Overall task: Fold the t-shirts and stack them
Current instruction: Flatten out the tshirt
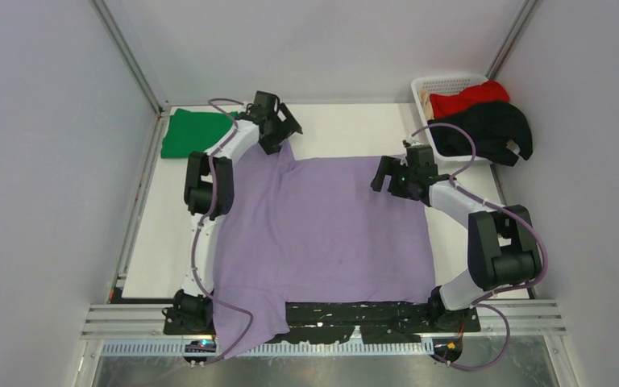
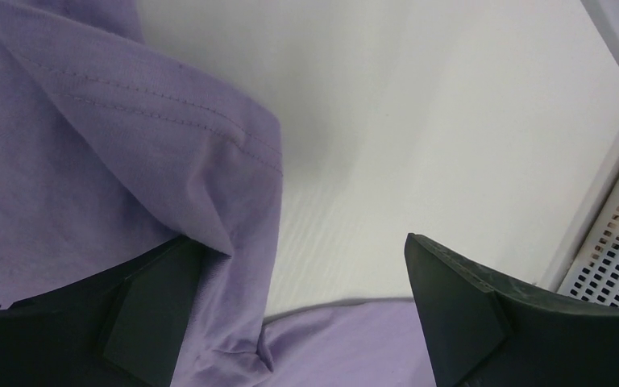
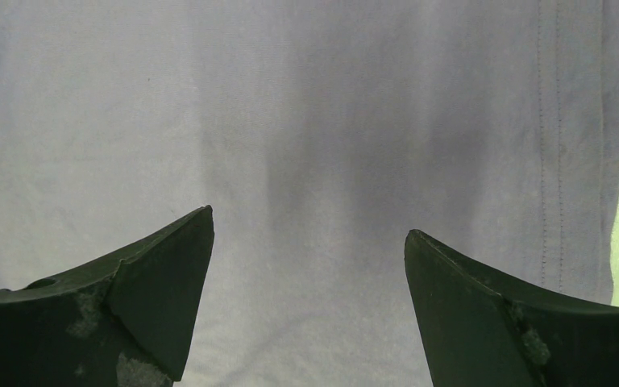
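Matt lavender cloth shirt (image 1: 330,226), stitched hem

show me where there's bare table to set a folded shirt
Bare table runs along the far edge between the green shirt and the basket, and down the left side beside the lavender shirt. Centre is covered; right side is crowded by the right arm.

Two black-and-white robot arms stand side by side on bases at the near edge. The left arm (image 1: 207,187) stretches far forward with its elbow bowed outward. The left hand (image 1: 278,125) points down and away, its fingers (image 2: 153,310) spread wide with nothing between them. The right arm (image 1: 500,246) folds sharply at the elbow and reaches inward. The right hand (image 1: 393,173) points left, fingers wide apart, gripping nothing.
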Controlling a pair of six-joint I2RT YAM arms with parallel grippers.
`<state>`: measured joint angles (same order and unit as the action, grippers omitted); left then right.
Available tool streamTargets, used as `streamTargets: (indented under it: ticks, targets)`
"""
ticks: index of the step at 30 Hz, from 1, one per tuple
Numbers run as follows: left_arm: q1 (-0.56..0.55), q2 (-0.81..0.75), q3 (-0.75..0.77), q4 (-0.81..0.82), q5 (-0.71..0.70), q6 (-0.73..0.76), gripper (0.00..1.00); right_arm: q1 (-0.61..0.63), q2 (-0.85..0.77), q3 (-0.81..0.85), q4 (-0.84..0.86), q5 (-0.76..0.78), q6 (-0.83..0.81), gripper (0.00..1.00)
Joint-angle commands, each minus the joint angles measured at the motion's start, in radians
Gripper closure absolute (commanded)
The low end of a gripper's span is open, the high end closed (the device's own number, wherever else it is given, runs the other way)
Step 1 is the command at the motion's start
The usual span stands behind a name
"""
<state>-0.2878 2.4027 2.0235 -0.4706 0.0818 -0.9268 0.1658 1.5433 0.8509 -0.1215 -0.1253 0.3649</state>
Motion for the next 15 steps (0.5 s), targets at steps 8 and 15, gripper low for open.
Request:
streamTargets:
  ticks: [8, 15]
  targets:
    - [-0.048, -0.003, 0.342, -0.408, -0.083, 0.467, 0.0, -0.022, -0.04, 0.026, -0.012, 0.013, -0.001, 0.05]
    - [-0.047, -0.342, -0.053, -0.405, -0.277, 0.566, 0.0, -0.023, -0.061, 0.021, -0.059, 0.035, 0.009, 0.04]
